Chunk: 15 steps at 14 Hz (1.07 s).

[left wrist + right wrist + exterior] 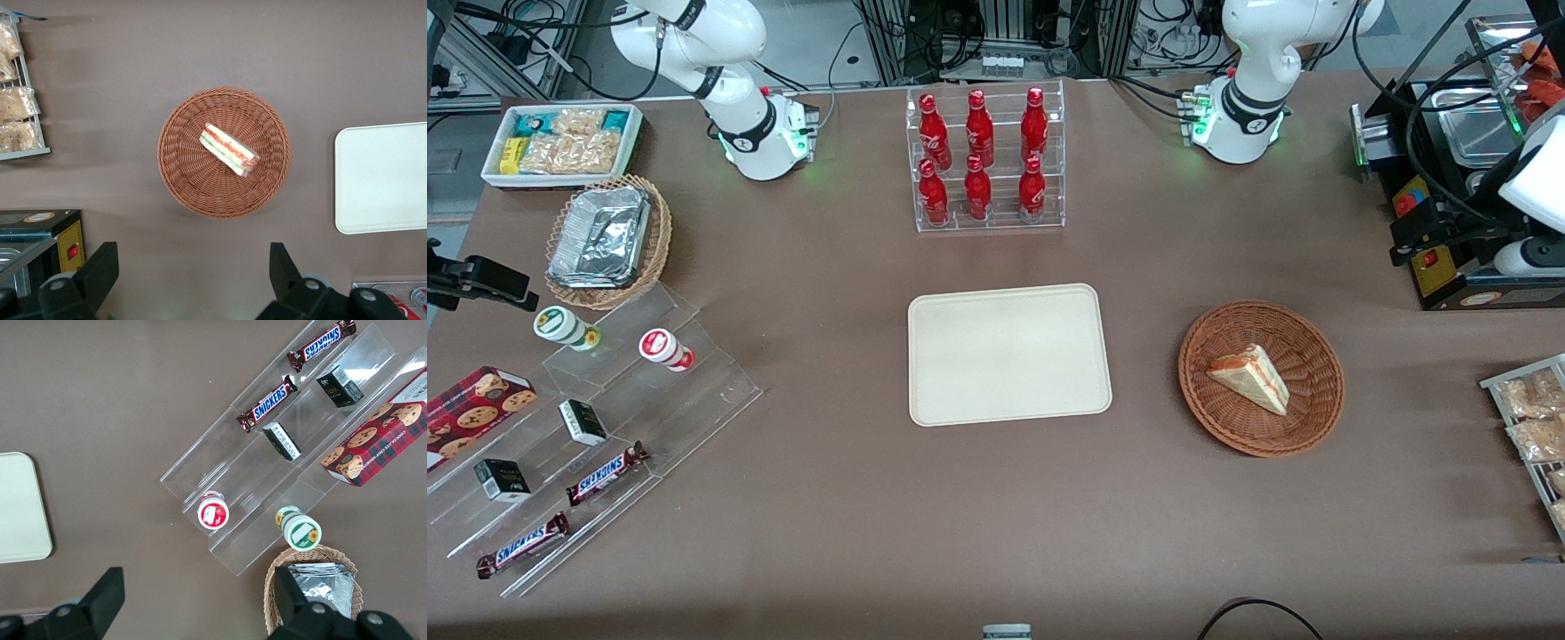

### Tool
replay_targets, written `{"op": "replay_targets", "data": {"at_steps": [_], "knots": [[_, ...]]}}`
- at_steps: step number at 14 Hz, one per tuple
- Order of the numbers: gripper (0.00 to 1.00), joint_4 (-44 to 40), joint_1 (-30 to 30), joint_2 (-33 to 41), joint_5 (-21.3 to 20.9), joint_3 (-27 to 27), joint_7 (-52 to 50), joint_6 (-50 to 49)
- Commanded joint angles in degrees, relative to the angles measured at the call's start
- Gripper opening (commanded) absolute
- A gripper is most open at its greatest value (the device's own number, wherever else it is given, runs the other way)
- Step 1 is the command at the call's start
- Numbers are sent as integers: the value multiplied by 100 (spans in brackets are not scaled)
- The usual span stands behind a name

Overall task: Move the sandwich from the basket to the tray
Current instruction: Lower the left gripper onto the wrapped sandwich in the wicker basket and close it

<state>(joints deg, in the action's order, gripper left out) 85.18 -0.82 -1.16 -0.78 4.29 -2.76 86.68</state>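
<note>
A brown table seen from the front, with a cream rectangular tray (1009,354) lying flat and bare at the centre of the frame. To the right of centre sits a round reddish-brown wicker basket (1261,437), close to the tray but not touching it, toward the working arm's end of the table. Inside the basket lies the sandwich (1251,377) — a pale triangular wedge resting on its side, its red and green filling showing along one cut edge. In the wrist camera of the working arm, the basket (180,167) is viewed from straight above with the sandwich (229,149) lying diagonally across its middle, and a corner of the tray (380,180) shows beside it. The gripper (193,267) hangs high above the table, clear of the basket; its two dark fingers (100,270) stand wide apart and hold nothing. In the upper middle of the front frame, farther from the camera than the tray, a clear acrylic rack (989,160) holds six red cola bottles in two rows. At the lower left, toward the parked arm's end, clear stepped shelves (605,427) carry two Snickers bars (607,473), small dark boxes and two round tubs — with a tan wicker basket holding a foil container (600,238) just above them in the frame.
</note>
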Motion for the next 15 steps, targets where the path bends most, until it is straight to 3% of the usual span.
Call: {"op": "replay_targets", "data": {"at_steps": [1,5,9,15], "knots": [[100,-19,-5,19,7,-33,-24,-116],[100,112,-23,-130,-63,37,-6,94],[100,1357,-14,-69,-19,37,-198,1331],[100,3011,-14,-51,280,63,-2470,3492]]}}
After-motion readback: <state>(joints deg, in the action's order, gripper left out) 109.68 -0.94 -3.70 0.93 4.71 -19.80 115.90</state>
